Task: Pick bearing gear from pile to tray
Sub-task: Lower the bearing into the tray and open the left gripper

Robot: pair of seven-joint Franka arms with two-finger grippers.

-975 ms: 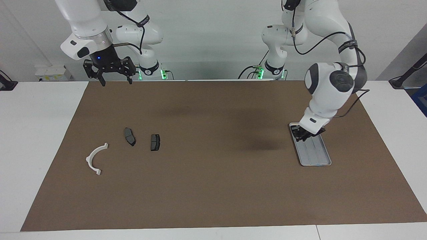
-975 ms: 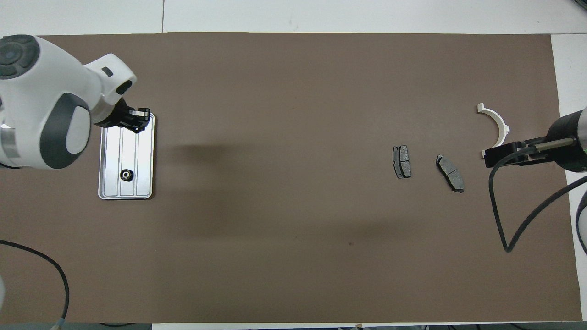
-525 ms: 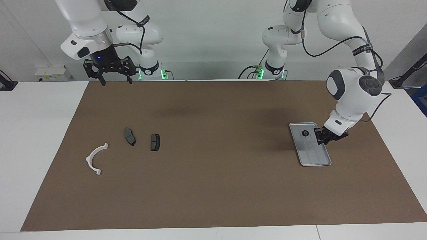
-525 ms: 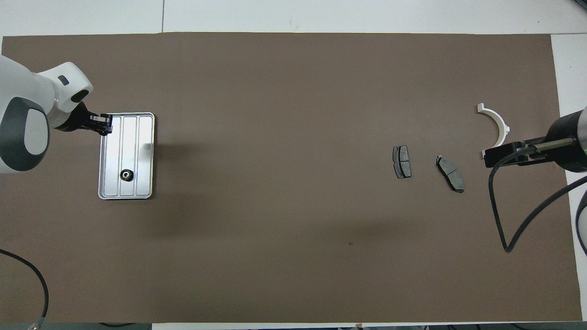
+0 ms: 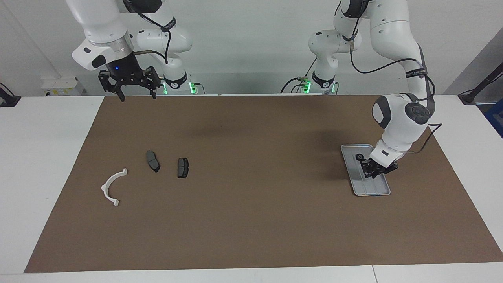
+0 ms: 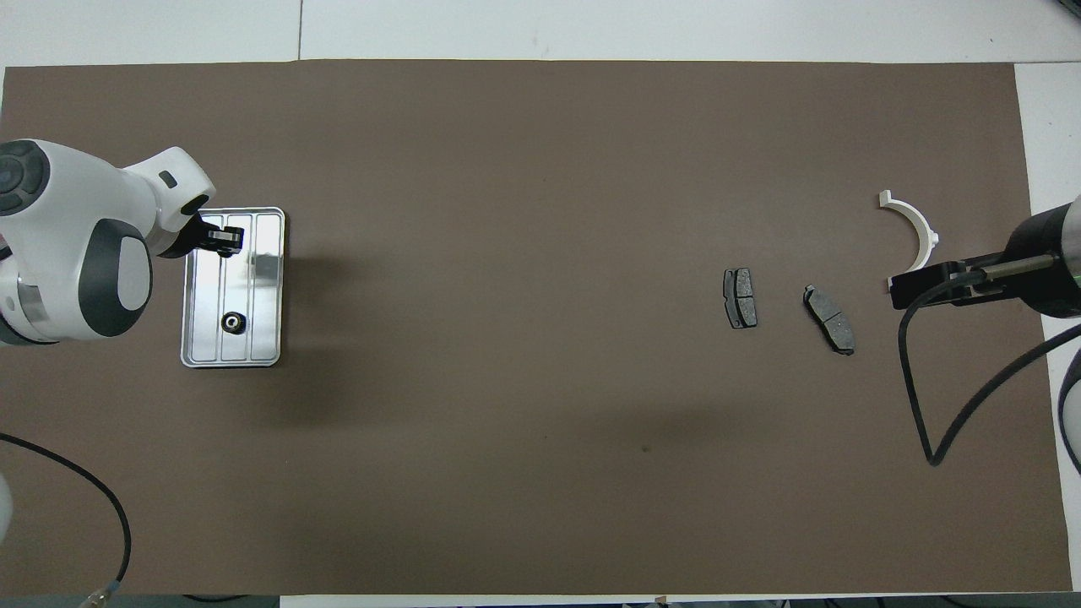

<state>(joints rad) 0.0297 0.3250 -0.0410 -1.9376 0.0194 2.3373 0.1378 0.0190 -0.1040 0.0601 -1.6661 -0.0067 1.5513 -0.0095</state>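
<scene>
The bearing gear (image 5: 359, 157) (image 6: 233, 322), a small black ring, lies in the silver-grey tray (image 5: 378, 188) (image 6: 263, 339) at the left arm's end of the table. My left gripper (image 5: 371, 173) (image 6: 221, 245) hangs low over the tray, partly closed, apart from the gear and most likely with something small in it. The pile lies toward the right arm's end: a white arc (image 5: 111, 188) (image 6: 917, 224) and two dark brake pads (image 5: 153, 160) (image 5: 182, 167) (image 6: 740, 297) (image 6: 829, 318). My right gripper (image 5: 137, 96) (image 6: 910, 290) waits open, raised above the mat's edge by its base.
A brown mat (image 5: 251, 212) covers most of the white table. A black cable (image 6: 920, 405) loops down from the right arm over the mat near the pile. Another cable (image 6: 101, 507) lies at the left arm's end.
The left gripper swung off the tray toward the left arm's end, then came back over it. The gear still lies in the tray. The right arm is still.
</scene>
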